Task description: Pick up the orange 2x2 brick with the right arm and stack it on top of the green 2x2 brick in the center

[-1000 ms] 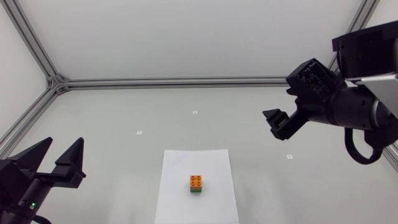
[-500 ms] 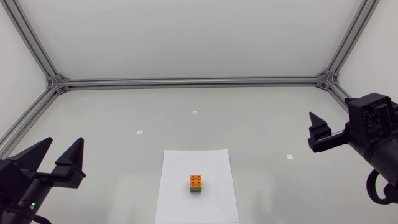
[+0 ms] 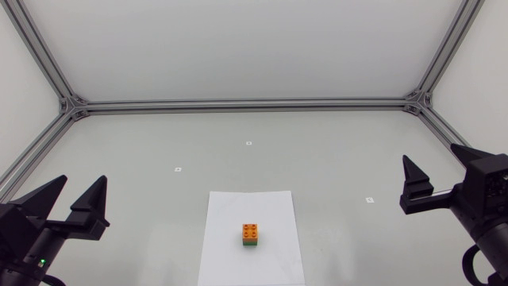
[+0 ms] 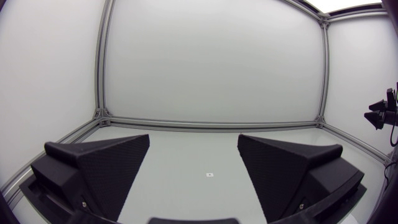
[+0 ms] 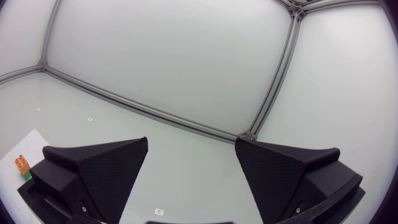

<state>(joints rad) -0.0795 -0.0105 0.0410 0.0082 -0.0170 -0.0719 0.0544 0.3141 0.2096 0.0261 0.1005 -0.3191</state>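
Observation:
The orange 2x2 brick [image 3: 250, 231] sits on top of the green 2x2 brick [image 3: 250, 244], on a white paper sheet [image 3: 230, 246] at the table's front middle. My right gripper [image 3: 432, 155] stands open and empty at the right edge, far from the stack. In the right wrist view the orange brick [image 5: 21, 163] and the green brick [image 5: 27, 176] under it show small, beside the open right gripper [image 5: 191, 142]. My left gripper [image 3: 82, 181] is open and empty at the front left. The left wrist view shows it open [image 4: 193, 140] with nothing between its fingers.
Small white markers [image 3: 248, 143] [image 3: 178, 168] [image 3: 369, 199] lie flat on the grey table. An aluminium frame [image 3: 238, 103] runs along the back and side edges. My right arm's gripper [image 4: 380, 115] shows far off in the left wrist view.
My right arm has drawn back from the back right to the table's right edge and lower. The stack and the left arm have not moved.

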